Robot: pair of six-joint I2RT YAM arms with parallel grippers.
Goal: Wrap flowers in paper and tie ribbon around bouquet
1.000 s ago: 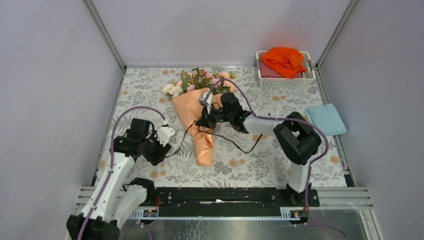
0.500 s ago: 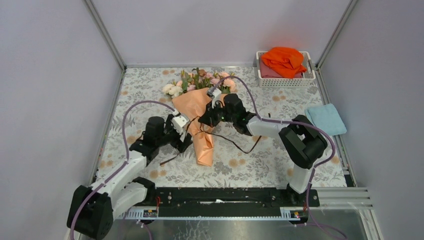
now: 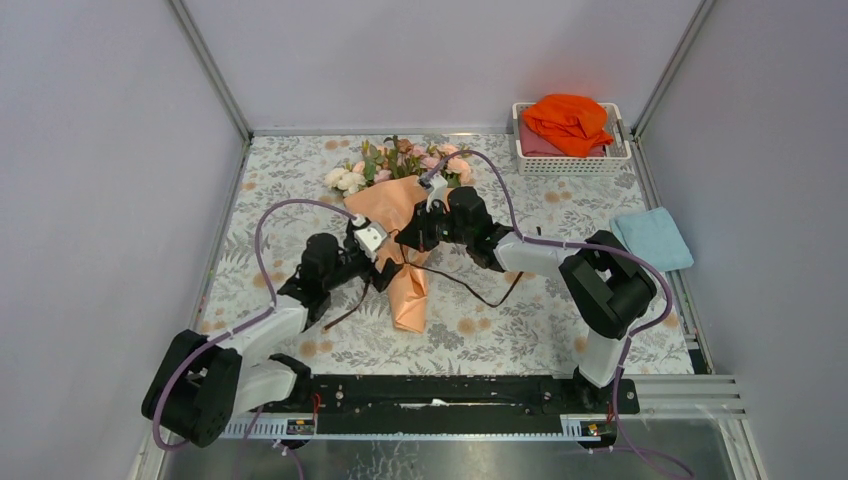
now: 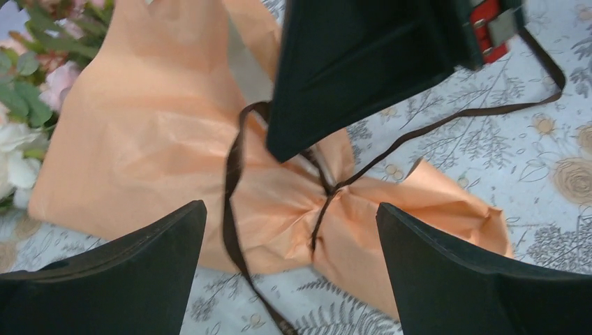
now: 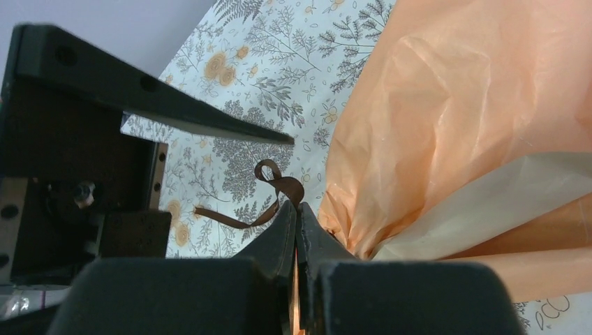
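One crinkled peach-orange bouquet (image 4: 160,139), dark brown ribbon (image 4: 231,174) around its pinched waist.

The bouquet (image 3: 385,210) lies mid-table (image 3: 300,200), ribbon (image 4: 227,181) across its lower part; a basket (image 3: 566,167) stands behind right, a cloth (image 3: 652,238) before it.

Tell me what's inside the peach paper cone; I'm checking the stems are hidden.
Pink and cream blooms and green leaves poke from the paper cone's wide end. Stems inside cannot be seen; the paper covers them.
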